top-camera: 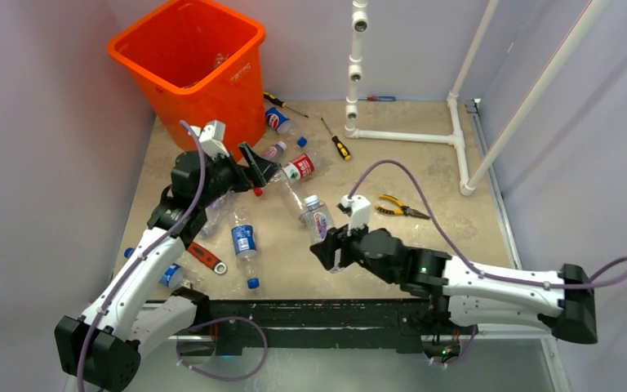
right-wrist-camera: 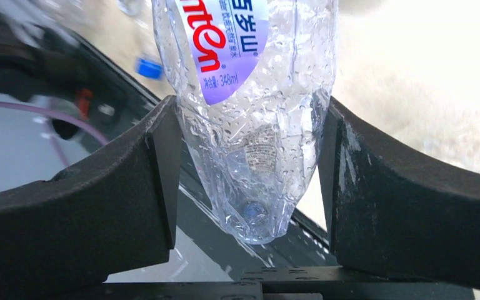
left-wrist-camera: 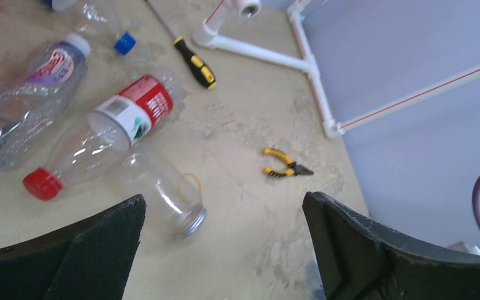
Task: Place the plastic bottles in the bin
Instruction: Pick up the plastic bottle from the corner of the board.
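- The right pincer [top-camera: 329, 247] is pinching a clear bottle [right-wrist-camera: 250, 119] at its base, low in the middle of the top view. Both pads are pressing on the crumpled plastic, and its purple-and-red label is facing the wrist camera.
- That bottle is clear of the worktop [top-camera: 424, 171].
- The left pincer [left-wrist-camera: 222, 212] is spread wide with nothing between its fingers. It is sitting left of centre in the top view, just below the bin [top-camera: 204, 94].
- The bin is standing at the upper left of the top view, well apart from the held bottle.
- In the left wrist view, a red-capped bottle [left-wrist-camera: 100, 140] is lying at centre left, touching a silver-capped bottle [left-wrist-camera: 162, 187] below it.
- A purple-labelled bottle [left-wrist-camera: 31, 87] is resting at the far left of that view.
- A blue-labelled bottle [top-camera: 245, 241] is lying lower left of centre in the top view, near a red-handled wrench [top-camera: 206, 256].
- A screwdriver [left-wrist-camera: 195, 62] and pliers [left-wrist-camera: 281, 164] are lying further right.
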Tool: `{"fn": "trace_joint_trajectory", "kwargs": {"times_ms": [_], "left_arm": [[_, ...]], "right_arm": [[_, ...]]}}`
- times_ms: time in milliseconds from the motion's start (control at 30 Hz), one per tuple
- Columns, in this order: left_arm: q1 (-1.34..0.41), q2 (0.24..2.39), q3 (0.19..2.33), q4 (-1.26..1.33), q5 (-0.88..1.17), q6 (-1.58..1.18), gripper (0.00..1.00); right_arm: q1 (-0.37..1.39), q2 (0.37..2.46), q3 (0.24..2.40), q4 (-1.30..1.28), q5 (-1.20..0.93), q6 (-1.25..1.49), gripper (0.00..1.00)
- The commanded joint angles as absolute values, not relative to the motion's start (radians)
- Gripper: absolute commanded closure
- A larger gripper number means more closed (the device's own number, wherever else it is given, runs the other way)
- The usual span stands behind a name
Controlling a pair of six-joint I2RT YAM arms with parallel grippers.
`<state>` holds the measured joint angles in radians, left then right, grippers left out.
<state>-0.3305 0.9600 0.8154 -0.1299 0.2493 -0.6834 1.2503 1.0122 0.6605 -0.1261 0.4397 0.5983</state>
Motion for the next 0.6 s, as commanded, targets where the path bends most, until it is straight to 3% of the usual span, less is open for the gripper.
{"fn": "trace_joint_trajectory", "kwargs": {"times_ms": [0, 33, 167, 367, 467, 567], "left_arm": [[-0.336, 0.953, 0.892, -0.016, 0.201, -0.785, 0.01], [-0.335, 0.951, 0.884, 0.032, 0.169, -0.835, 0.01], [-0.334, 0.935, 0.781, 0.324, 0.194, -0.961, 0.01], [-0.336, 1.042, 0.662, 0.958, 0.547, -1.111, 0.04], [-0.34, 1.093, 0.667, 1.058, 0.681, -1.132, 0.05], [-0.383, 1.095, 0.691, 0.949, 0.73, -1.004, 0.07]], "right_arm": [[1.253, 0.85, 0.581, 0.16, 0.431, 0.441, 0.93], [1.253, 0.825, 0.571, 0.211, 0.414, 0.416, 1.0], [1.253, 0.768, 0.502, 0.404, 0.402, 0.365, 1.0], [1.253, 0.761, 0.408, 0.616, 0.39, 0.271, 1.0], [1.253, 0.774, 0.364, 0.728, 0.38, 0.222, 1.0], [1.253, 0.822, 0.364, 0.781, 0.368, 0.159, 1.0]]}}
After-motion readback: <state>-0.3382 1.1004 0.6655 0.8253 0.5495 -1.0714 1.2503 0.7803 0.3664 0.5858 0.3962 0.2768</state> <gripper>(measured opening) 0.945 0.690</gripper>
